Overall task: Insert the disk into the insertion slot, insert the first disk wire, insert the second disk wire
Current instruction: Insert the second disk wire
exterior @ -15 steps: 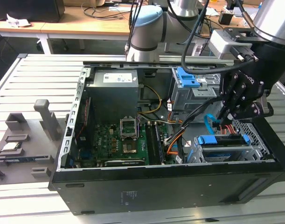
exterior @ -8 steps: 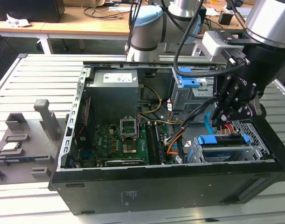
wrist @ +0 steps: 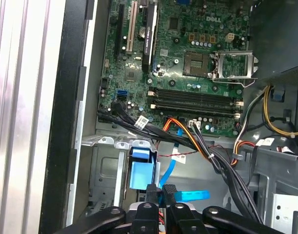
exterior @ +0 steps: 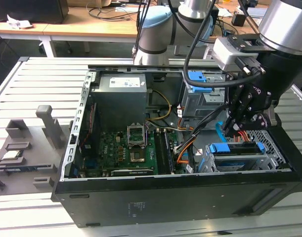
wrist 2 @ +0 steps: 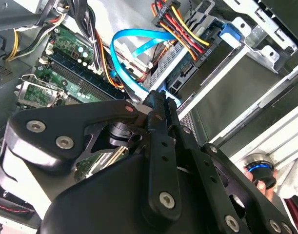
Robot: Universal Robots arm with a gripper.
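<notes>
An open computer case (exterior: 141, 207) lies on a slatted metal table (exterior: 32, 79). The disk (exterior: 237, 148), in its bright blue plastic bracket, already sits in the low grey perforated insertion slot (exterior: 269, 158) at the exterior view's right. The black gripper (wrist 2: 161, 105) hovers just above it, fingers nearly closed on the end of a flat, glossy blue wire (wrist 2: 124, 53). The work appears to be at the first wire step; seating its plug would call for careful alignment with the disk's rear socket.
</notes>
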